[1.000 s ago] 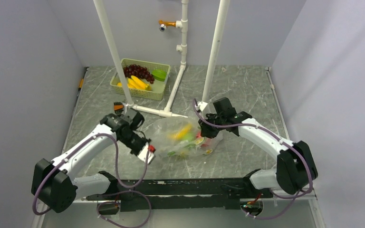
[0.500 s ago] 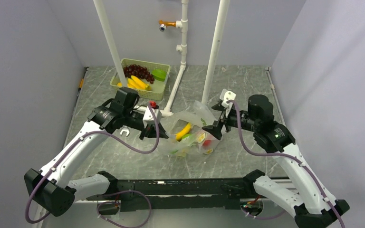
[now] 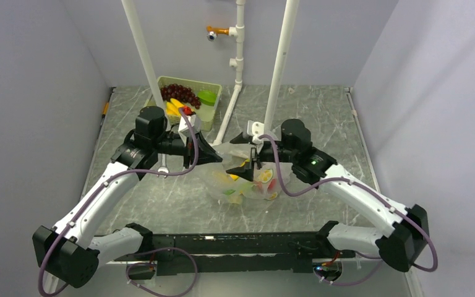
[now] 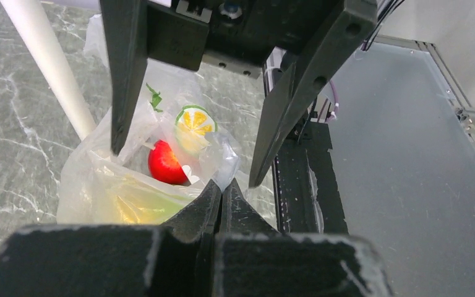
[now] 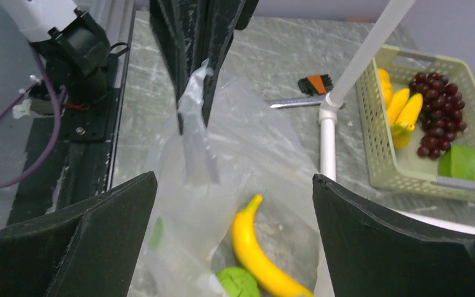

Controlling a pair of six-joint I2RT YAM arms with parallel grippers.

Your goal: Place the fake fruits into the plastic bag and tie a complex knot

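The left gripper has swung in over the plastic bag and pinches a raised fold of its film, jaws together. The right gripper has turned to face it, jaws wide apart. The bag sits in the middle of the table, holding the fake fruits.

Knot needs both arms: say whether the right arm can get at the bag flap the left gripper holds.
Probably yes: the right gripper is open, facing the plastic bag flap pinched in the left gripper, nothing between.

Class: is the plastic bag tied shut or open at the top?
Open: the plastic bag is untied; the left gripper pinches its loose rim, a banana visible inside.
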